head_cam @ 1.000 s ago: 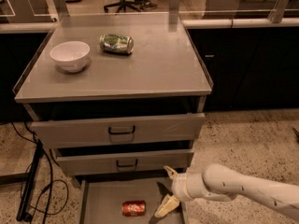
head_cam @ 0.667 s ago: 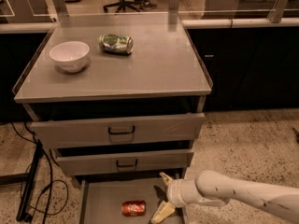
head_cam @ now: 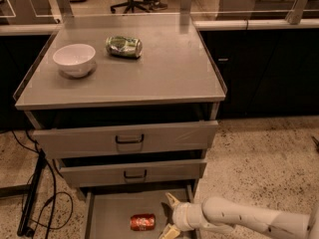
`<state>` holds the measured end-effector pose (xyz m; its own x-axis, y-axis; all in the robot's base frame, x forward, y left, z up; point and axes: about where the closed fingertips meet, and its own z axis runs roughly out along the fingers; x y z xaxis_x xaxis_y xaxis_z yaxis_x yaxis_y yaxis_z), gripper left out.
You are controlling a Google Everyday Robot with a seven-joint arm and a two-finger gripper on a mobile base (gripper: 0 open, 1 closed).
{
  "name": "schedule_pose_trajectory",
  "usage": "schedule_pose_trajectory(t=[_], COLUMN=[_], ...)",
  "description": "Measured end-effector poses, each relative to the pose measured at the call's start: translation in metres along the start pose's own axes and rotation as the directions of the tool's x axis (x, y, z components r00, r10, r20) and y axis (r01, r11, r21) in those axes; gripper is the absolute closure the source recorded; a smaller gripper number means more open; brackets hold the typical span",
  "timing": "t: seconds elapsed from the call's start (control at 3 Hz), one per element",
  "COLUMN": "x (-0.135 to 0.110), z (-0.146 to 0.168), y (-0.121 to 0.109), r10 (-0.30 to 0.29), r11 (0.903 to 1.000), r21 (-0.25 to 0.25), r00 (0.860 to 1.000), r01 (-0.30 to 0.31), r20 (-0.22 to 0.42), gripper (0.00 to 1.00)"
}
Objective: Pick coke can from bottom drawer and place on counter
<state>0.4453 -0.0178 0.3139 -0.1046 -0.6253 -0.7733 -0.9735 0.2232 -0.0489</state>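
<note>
The coke can (head_cam: pixel 143 221) lies on its side on the floor of the pulled-out bottom drawer (head_cam: pixel 109 215), near 6 o'clock in the view. The gripper (head_cam: pixel 169 216) sits just at the can's 3 o'clock, inside the drawer, its two pale fingers (head_cam: pixel 172 201) spread wide and holding nothing. On the bench (head_cam: pixel 164 73) above, a white bowl (head_cam: pixel 75 59) stands at 8 o'clock of a green can (head_cam: pixel 124 47) lying on its side.
</note>
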Motion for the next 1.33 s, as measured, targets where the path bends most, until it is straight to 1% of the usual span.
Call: schedule_pose_trajectory(t=[0.33, 0.67, 1.0, 1.33], x=[0.024, 0.051, 0.051, 0.061], z=[0.034, 0.066, 0.066, 0.101], y=[0.001, -0.007, -0.007, -0.004], r10=[0.042, 0.098, 0.098, 0.135], r11=[0.9990, 0.9950, 0.9950, 0.9892], r21=[-0.017, -0.024, -0.024, -0.067], r00=[0.998, 0.993, 0.993, 0.988], r01=[-0.042, -0.096, -0.097, -0.130], r20=[0.039, 0.065, 0.065, 0.072], gripper=[0.00, 0.00, 0.00, 0.00])
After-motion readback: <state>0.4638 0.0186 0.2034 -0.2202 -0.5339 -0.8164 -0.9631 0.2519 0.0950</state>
